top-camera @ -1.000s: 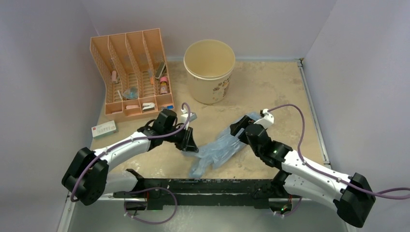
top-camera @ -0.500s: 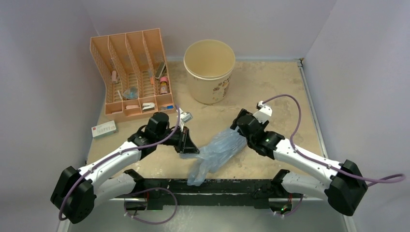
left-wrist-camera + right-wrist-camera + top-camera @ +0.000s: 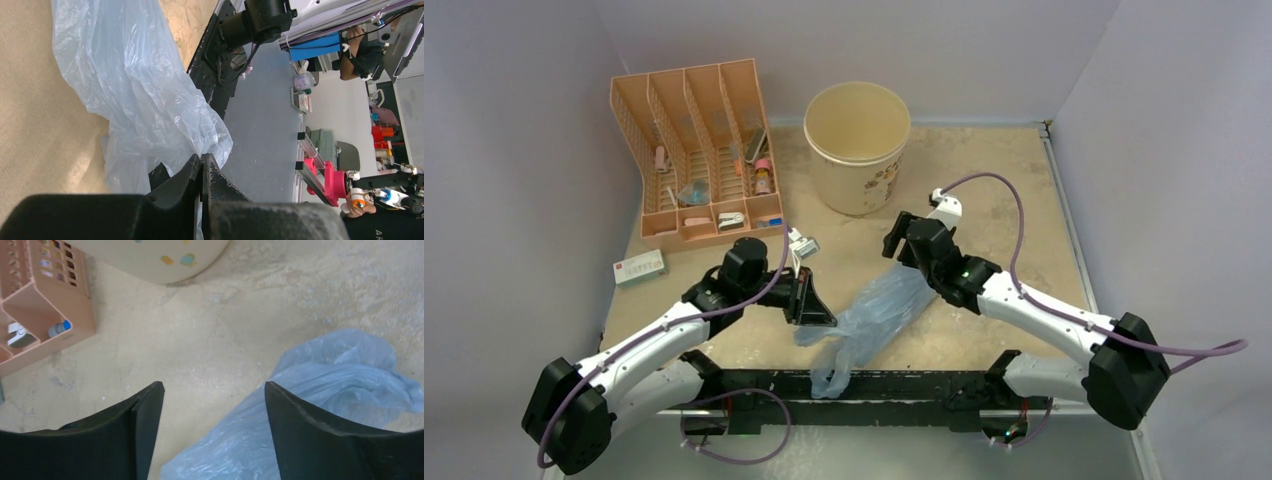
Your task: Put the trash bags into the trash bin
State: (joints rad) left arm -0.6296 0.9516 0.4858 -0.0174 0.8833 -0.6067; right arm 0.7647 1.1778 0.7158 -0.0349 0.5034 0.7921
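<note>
Orange slotted plastic is seen farthest left, where the organizer rack point(image 3: 694, 150) is stood well beyond and to the left of the left gripper point(image 3: 816, 312); no part in the job is given to it. The left gripper's jaws are pressed fully together, and a fold of the trash bag point(image 3: 879, 310) is pinched at their tips, as is shown plainly in the left wrist view. From that pinch the light-blue film is spread, crumpled, to the gripper's right across the table point(image 3: 984, 190), with one end draped over the near edge. At the bag's far end the right gripper point(image 3: 899, 240) is held with its jaws wide apart and nothing between them; the plastic is seen just below its fingers. The trash bin point(image 3: 857, 150) is stood upright beyond both grippers, well apart from the bag. The gathering step is judged to be in hand: one end is secured, the other is not. A second pinch by the right gripper is called for next, so that the bag can be lifted and carried over the bin's rim.
</note>
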